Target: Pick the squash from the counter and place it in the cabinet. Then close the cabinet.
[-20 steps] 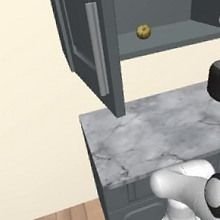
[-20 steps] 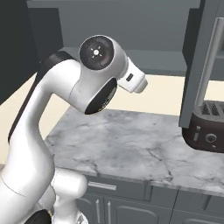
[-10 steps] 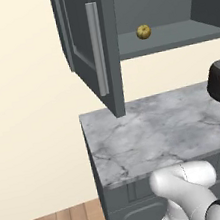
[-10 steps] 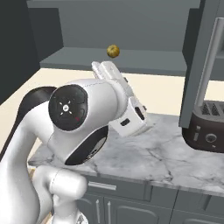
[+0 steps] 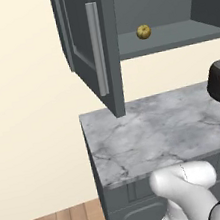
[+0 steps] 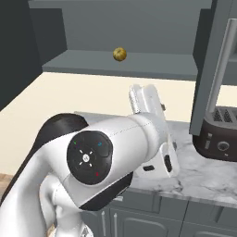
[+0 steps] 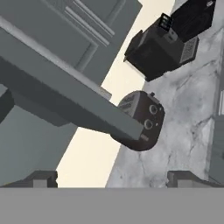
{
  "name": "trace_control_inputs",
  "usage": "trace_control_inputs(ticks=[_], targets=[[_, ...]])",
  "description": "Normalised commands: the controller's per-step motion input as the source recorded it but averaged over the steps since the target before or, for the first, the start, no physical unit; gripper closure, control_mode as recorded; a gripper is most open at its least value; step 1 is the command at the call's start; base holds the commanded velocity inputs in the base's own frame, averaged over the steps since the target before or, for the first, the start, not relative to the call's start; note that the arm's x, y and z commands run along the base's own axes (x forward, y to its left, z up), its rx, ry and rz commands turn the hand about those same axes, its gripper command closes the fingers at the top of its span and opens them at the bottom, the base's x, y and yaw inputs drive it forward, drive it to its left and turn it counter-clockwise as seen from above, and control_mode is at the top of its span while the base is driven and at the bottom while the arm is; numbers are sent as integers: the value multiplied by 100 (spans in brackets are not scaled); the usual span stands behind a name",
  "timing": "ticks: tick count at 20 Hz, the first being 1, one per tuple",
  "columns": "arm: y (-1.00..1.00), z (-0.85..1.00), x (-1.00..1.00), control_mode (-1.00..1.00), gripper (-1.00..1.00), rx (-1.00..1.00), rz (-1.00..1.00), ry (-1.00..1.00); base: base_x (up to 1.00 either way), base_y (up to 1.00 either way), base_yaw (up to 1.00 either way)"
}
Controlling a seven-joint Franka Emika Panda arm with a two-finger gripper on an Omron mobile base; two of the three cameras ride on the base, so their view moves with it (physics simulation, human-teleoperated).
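The squash (image 5: 143,32) sits on the shelf of the open cabinet (image 5: 171,38), upper middle of the left base view and top centre of the right base view (image 6: 120,54). The left door (image 5: 91,49) hangs open with its silver handle (image 5: 97,48) facing out. Below lies the counter (image 5: 161,131), with a dark toaster (image 6: 218,134) at the right edge. In the hand view the gripper (image 7: 111,178) at the bottom has its tips wide apart, holding nothing, with the toaster (image 7: 140,120) mid-frame.

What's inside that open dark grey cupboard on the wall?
On the shelf of the dark grey wall cupboard sits one small round yellow-brown squash. Its open panelled door hides the far left of the shelf, and anything higher is out of frame.
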Motion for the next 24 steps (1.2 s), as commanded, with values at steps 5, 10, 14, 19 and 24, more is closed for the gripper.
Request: trace_control_inputs(ticks=[5,10,14,19,24], targets=[[-57,-4,-9,-100,-100,23,0,-5,0,0,0],[-48,-37,3,-100,-100,24,0,-7,0,0,0],[-39,-60,39,-100,-100,22,0,-10,0,0,0],[-34,-44,56,-100,-100,21,1,-14,0,0,0],[-24,-5,66,-100,-100,21,3,-16,0,0,0]])
